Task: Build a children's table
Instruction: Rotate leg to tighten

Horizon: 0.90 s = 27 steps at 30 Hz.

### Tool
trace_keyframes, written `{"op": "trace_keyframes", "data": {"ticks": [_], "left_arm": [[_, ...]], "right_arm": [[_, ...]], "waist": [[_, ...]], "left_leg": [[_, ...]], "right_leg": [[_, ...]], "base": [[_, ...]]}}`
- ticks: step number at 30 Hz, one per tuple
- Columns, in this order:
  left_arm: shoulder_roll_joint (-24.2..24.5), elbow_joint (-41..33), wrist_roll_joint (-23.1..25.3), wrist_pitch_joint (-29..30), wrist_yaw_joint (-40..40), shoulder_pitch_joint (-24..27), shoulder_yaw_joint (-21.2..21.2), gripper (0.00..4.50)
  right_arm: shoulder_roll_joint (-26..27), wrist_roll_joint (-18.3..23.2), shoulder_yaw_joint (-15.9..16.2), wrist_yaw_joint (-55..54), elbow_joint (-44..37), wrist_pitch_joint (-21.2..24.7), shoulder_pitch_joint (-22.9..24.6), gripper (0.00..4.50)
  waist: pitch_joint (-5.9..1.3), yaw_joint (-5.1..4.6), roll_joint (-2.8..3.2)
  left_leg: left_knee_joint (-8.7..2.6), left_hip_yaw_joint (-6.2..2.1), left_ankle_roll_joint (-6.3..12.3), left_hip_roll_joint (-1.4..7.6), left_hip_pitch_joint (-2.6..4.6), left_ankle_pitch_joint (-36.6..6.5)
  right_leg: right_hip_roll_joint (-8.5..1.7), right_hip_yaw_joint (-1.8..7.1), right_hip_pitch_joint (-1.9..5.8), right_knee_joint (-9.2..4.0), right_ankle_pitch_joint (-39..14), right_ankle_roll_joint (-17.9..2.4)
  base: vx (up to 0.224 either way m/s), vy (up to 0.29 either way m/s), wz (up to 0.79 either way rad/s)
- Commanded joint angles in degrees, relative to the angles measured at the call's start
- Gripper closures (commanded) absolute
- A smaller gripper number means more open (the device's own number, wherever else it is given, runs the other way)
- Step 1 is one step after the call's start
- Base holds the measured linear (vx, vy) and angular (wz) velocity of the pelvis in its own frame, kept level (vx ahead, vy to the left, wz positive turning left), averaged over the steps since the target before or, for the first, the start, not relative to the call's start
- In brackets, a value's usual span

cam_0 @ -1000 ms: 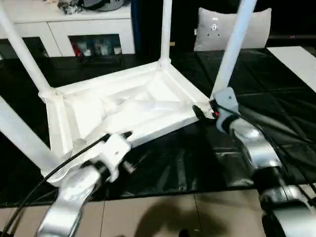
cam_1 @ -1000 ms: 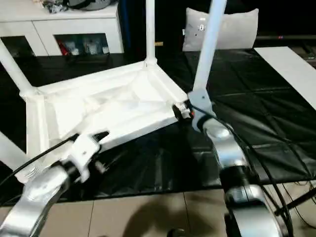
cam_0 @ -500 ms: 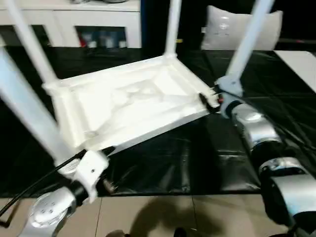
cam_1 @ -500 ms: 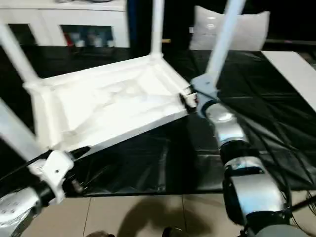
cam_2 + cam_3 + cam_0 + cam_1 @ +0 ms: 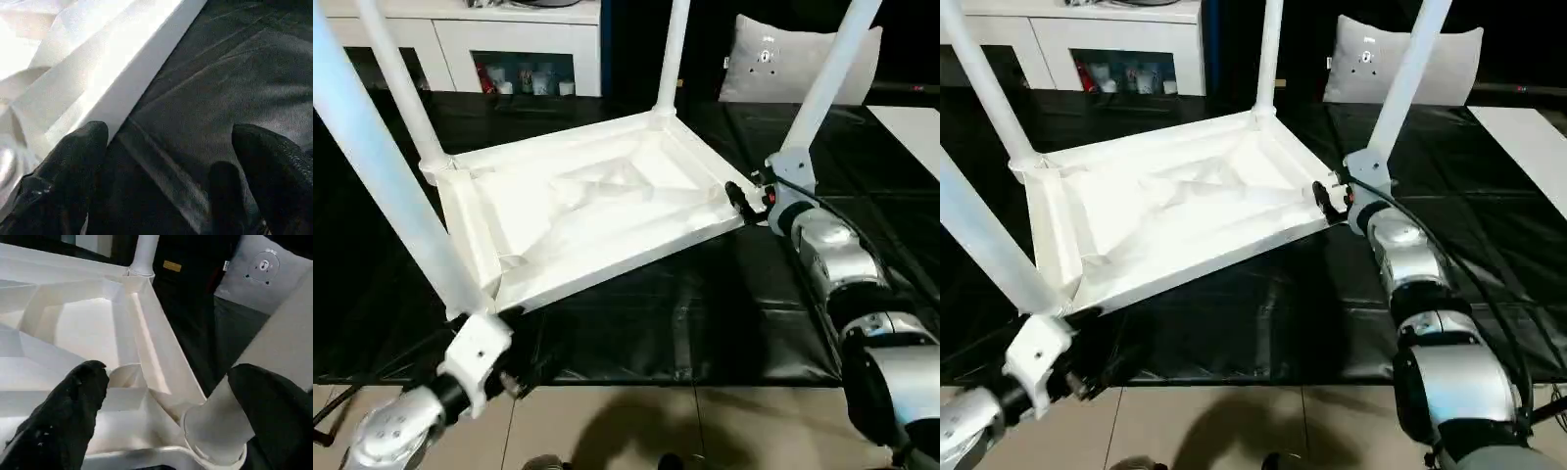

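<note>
I have the children's table (image 5: 587,211) lying upside down on the black mat (image 5: 705,323), its white plastic top tilted, ribbed underside facing up, and all four tapered white legs appear seated in the round corner sockets and pointing upward. I judge assembly is essentially finished and the step in hand is getting hold of the table to turn it upright. My right gripper (image 5: 166,421) stands wide open at the near right corner, its black fingers (image 5: 73,406) straddling the socket and the foot of the right leg (image 5: 827,73), gripping nothing yet. My left gripper (image 5: 166,166) is also spread wide, empty, at the near left corner beside the top's edge, above the mat. The plastic looks smooth, glossy and hollow, the ribs forming stiff diagonal walls; the legs are plain round tubes. Next I would need to close both grippers on firm parts, probably rim or leg bases, and lift evenly, since slick plastic could slip.
</note>
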Motion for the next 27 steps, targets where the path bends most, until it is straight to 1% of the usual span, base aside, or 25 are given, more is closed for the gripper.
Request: {"op": "trace_keyframes", "data": {"ticks": [1,2,3,5,6,7,8,9,10,11,12,13,14,15,16,17,18,19,20,22,23,24,25,26,27], "left_arm": [[1.8,2.6,-2.2,-0.7,-1.6,1.4,4.2,0.09],[2.7,3.4,-5.2,-1.1,-4.9,2.1,5.5,0.09],[3.0,3.7,-6.4,-1.2,-6.3,2.4,6.0,0.09],[3.0,3.7,-6.4,-1.2,-6.3,2.4,6.0,0.09],[3.3,4.2,-8.0,-1.1,-7.8,2.6,6.3,0.09],[3.7,5.2,-10.5,-0.4,-10.4,2.3,7.0,0.09],[4.3,7.6,-13.4,0.7,-13.4,1.2,8.0,0.09],[4.7,9.2,-15.2,1.4,-15.2,0.4,8.7,0.09],[5.0,11.8,-16.1,1.7,-16.5,-0.9,9.4,0.09],[5.3,14.9,-16.0,1.3,-17.3,-2.4,9.8,0.09],[6.0,18.5,-15.3,0.2,-18.2,-3.9,9.9,0.09],[7.1,26.3,-13.2,-3.0,-20.0,-7.4,9.3,0.09],[7.0,27.0,-12.9,-3.4,-19.9,-7.8,9.3,0.09],[6.7,32.9,-10.6,-6.7,-19.2,-10.9,8.5,0.09],[6.3,37.4,-8.9,-9.3,-18.7,-13.4,8.0,0.09],[4.7,45.6,-5.7,-14.2,-15.5,-17.1,7.4,0.09],[4.6,46.0,-5.6,-14.5,-15.3,-17.2,7.4,0.09],[4.1,48.7,-5.0,-16.8,-14.5,-18.1,7.2,0.09],[3.9,49.3,-5.2,-17.3,-14.6,-18.2,7.2,0.09],[2.3,53.5,-6.3,-20.5,-15.3,-19.4,7.9,0.09],[0.7,54.8,-8.0,-21.9,-17.5,-20.0,8.4,0.09],[-0.3,55.6,-9.0,-22.7,-19.0,-20.5,8.7,0.09],[-1.5,55.2,-9.9,-22.9,-20.1,-21.1,8.7,0.09],[-2.8,54.8,-10.8,-22.8,-21.2,-22.0,8.4,0.09],[-4.1,54.1,-10.7,-23.3,-21.2,-22.7,7.8,0.09]], "right_arm": [[-0.6,0.9,-1.6,0.8,-1.5,0.2,2.3,0.0],[-0.3,1.4,-1.5,2.0,-3.7,0.7,4.2,0.0],[-0.1,1.8,-1.5,2.7,-4.7,0.9,5.0,0.0],[-0.1,1.8,-1.5,2.7,-4.7,0.9,5.0,0.0],[0.1,2.2,-1.4,3.6,-5.9,1.1,5.9,0.0],[0.8,3.4,-1.2,5.7,-8.9,1.9,7.7,0.0],[1.5,5.2,-0.3,9.2,-13.8,3.6,10.6,0.0],[2.0,6.4,0.3,11.4,-17.1,4.7,12.4,0.0],[2.4,7.5,1.2,13.5,-20.2,5.8,14.3,0.0],[2.6,8.2,1.9,15.0,-22.4,6.5,15.6,0.0],[2.8,8.9,2.7,16.3,-24.8,7.5,17.0,0.0],[3.3,10.1,4.0,18.0,-29.4,9.0,19.9,0.0],[3.4,10.2,4.1,18.1,-29.7,9.1,20.1,0.0],[3.9,10.6,4.9,18.1,-31.8,9.7,21.6,0.0],[4.4,10.8,5.4,18.0,-33.3,10.1,22.7,0.0],[5.5,11.1,5.9,16.7,-35.4,10.5,24.3,0.0],[5.5,11.1,5.8,16.7,-35.6,10.6,24.4,0.0],[6.0,11.3,5.7,16.3,-37.1,11.4,25.2,0.0],[6.1,11.4,5.7,16.1,-37.6,11.7,25.4,0.0],[7.3,12.2,5.4,14.5,-41.2,14.1,27.0,0.0],[7.7,12.8,5.4,13.8,-44.6,15.7,28.4,0.0],[7.9,13.1,5.5,13.3,-46.8,16.7,29.4,0.0],[8.1,13.3,5.4,12.4,-48.6,17.9,30.2,0.0],[8.3,13.3,5.1,11.5,-50.4,18.8,31.0,0.0],[8.4,13.3,5.0,10.8,-51.9,19.6,31.7,0.0]], "waist": [[-3.39,-0.19,0.23],[-3.34,-0.3,0.17],[-3.18,-0.37,0.11],[-3.16,-0.62,0.02],[-3.24,-0.75,0.29],[-3.17,-0.82,0.23],[-3.03,-0.7,0.66],[-3.07,-0.89,0.56],[-3.03,-0.84,0.8],[-3.1,-0.71,0.77],[-3.15,-0.74,0.73],[-3.18,-0.36,0.91],[-3.09,-0.27,0.89],[-3.12,-0.3,1.0],[-3.3,-0.2,1.08],[-3.13,0.18,1.25],[-3.14,0.09,1.14],[-3.17,0.16,1.22],[-3.1,0.09,1.03],[-2.71,-0.12,1.5],[-2.4,-0.59,1.43],[-2.47,-0.88,1.73],[-2.72,-1.01,2.48],[-2.8,-1.23,2.55],[-2.85,-1.55,2.92]], "left_leg": [[-4.75,-0.86,3.16,2.94,-0.04,-13.9],[-4.76,-0.85,3.12,2.87,-0.05,-14.2],[-4.8,-0.85,2.96,2.85,0.18,-15.8],[-4.9,-1.05,2.55,2.85,0.2,-17.0],[-4.93,-1.19,2.28,2.91,0.18,-17.3],[-4.91,-1.1,2.27,2.87,0.27,-17.7],[-4.96,-0.9,2.71,2.56,0.46,-18.4],[-5.17,-1.27,2.3,2.92,0.46,-19.1],[-5.32,-1.27,2.53,2.73,0.35,-19.3],[-5.34,-1.17,2.09,2.96,0.77,-20.0],[-5.38,-1.34,1.73,3.01,0.69,-20.0],[-5.39,-1.29,1.82,2.76,1.01,-19.9],[-5.35,-1.16,2.02,2.5,1.27,-19.7],[-5.56,-1.41,1.89,2.39,0.99,-19.3],[-5.6,-1.54,1.37,2.6,1.13,-19.3],[-5.49,-1.44,1.09,2.43,1.95,-20.3],[-5.46,-1.62,0.43,2.38,2.02,-21.3],[-5.51,-1.85,0.0,2.57,1.88,-21.7],[-5.48,-1.96,-0.07,2.55,1.82,-22.2],[-5.37,-2.02,0.11,2.43,2.29,-23.9],[-5.03,-1.97,0.0,2.21,2.99,-26.1],[-4.73,-1.83,0.3,1.93,3.54,-26.3],[-4.79,-2.06,0.3,2.33,3.95,-26.9],[-4.95,-2.11,0.32,2.66,3.87,-27.7],[-5.59,-2.59,-0.05,3.49,3.51,-29.7]], "right_leg": [[-3.87,4.09,2.92,-3.92,-23.2,-7.8],[-3.86,4.05,2.95,-4.08,-23.8,-7.6],[-3.84,4.0,2.77,-4.41,-26.0,-6.8],[-3.84,3.91,2.79,-4.61,-28.3,-5.9],[-3.9,3.86,2.87,-4.64,-28.7,-5.6],[-3.94,3.9,2.76,-4.86,-29.2,-5.5],[-3.77,3.94,2.84,-5.46,-30.2,-4.4],[-3.73,3.89,2.73,-5.02,-29.9,-4.6],[-3.58,3.74,3.11,-5.3,-30.5,-3.9],[-3.57,3.84,2.77,-5.43,-30.5,-3.8],[-3.71,3.82,2.93,-5.16,-30.5,-4.0],[-3.58,3.79,2.86,-5.63,-31.5,-2.8],[-3.43,3.8,2.68,-5.99,-32.0,-2.1],[-3.46,3.71,3.04,-5.93,-31.7,-1.7],[-3.7,3.71,3.16,-5.75,-31.9,-1.3],[-3.74,3.69,2.52,-6.71,-34.0,-0.3],[-3.96,3.42,2.72,-6.67,-35.2,0.0],[-4.25,3.29,2.96,-6.52,-35.8,-0.1],[-4.4,3.02,3.01,-6.88,-37.6,0.9],[-4.47,2.56,2.71,-7.76,-40.7,1.8],[-4.25,1.45,2.47,-8.78,-43.9,3.3],[-4.2,0.6,2.67,-9.9,-45.3,4.8],[-4.46,-0.01,3.03,-10.1,-43.9,4.6],[-4.42,-0.48,3.3,-10.15,-42.7,4.4],[-4.26,-0.83,4.02,-9.74,-39.8,4.4]], "base": [[0.0,0.0,0.0],[0.0,0.0,0.0],[0.0,0.0,0.0],[0.0,0.0,0.0],[0.0,0.0,0.0],[0.0,0.0,0.0],[0.0,0.0,0.0],[0.0,0.0,0.0],[0.0,0.0,0.0],[0.0,0.0,0.0],[0.0,0.0,0.0],[0.0,0.0,0.0],[0.0,0.0,0.0],[0.0,0.0,0.0],[0.0,0.0,0.0],[0.0,0.0,0.0],[0.0,0.0,0.0],[0.0,0.0,0.0],[0.0,0.0,0.0],[0.0,0.0,0.0],[0.0,0.0,0.0],[0.0,0.0,0.0],[0.0,0.0,0.0],[0.0,0.0,0.0],[0.0,0.0,0.0]]}}
